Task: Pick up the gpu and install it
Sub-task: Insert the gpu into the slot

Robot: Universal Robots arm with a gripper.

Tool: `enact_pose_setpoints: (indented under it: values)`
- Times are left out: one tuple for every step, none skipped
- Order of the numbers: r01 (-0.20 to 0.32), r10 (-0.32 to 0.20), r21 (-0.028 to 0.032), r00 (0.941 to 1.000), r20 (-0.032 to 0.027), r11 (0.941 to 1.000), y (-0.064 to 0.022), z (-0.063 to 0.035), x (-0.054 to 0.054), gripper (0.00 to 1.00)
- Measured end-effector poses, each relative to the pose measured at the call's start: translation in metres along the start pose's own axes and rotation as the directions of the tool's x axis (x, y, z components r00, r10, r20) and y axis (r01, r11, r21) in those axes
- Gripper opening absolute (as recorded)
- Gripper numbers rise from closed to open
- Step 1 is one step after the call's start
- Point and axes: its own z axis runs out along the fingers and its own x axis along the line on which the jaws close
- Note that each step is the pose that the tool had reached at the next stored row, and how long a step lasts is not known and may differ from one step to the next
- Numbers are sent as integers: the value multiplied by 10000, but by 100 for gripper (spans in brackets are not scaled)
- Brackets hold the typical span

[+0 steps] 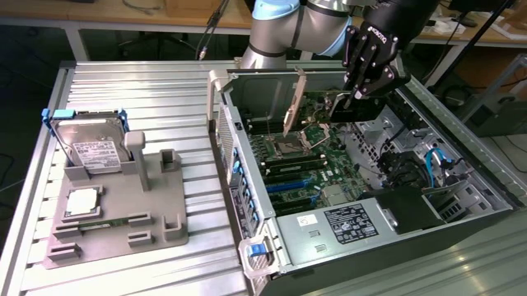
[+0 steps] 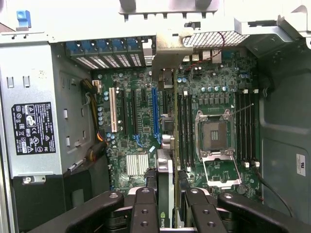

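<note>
Ribbed metal table (image 1: pixel 140 92) carries the open computer case (image 1: pixel 485 209); inside it the gripper (image 1: pixel 358 97) is clamped on the gpu (image 1: pixel 321 110), held edge-on above the motherboard (image 2: pixel 121 145) (bracket (image 1: pixel 293 102) toward the case's rear), its long axis parallel to the blue slot (image 2: pixel 155 111) below.

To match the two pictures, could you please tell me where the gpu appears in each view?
Exterior view: gpu held by the claw above the motherboard, upper middle of the picture.
Wrist view: gpu edge-on between the claw's fingers, over the motherboard.
Shared landmark: the CPU socket, near the gpu in both.
</note>
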Motion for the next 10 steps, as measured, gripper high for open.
enact_pose_setpoints:
  values:
    - [6,-6,0,10000,0,10000,0,0,0,27]
    - [10,-10,0,10000,-1,10000,0,0,0,27]
    - [15,-15,0,10000,-1,10000,0,0,0,27]
    - [15,-15,0,10000,-1,10000,0,0,0,27]
    - [15,-15,0,10000,-1,10000,0,0,0,27]
    - [15,-15,0,10000,0,10000,0,0,0,27]
    - [14,-14,0,10000,0,10000,0,0,0,27]
    - [15,-15,0,10000,-1,10000,0,0,0,27]
    - [15,-15,0,10000,0,10000,0,0,0,27]
    - [15,-15,0,10000,-1,10000,0,0,0,27]
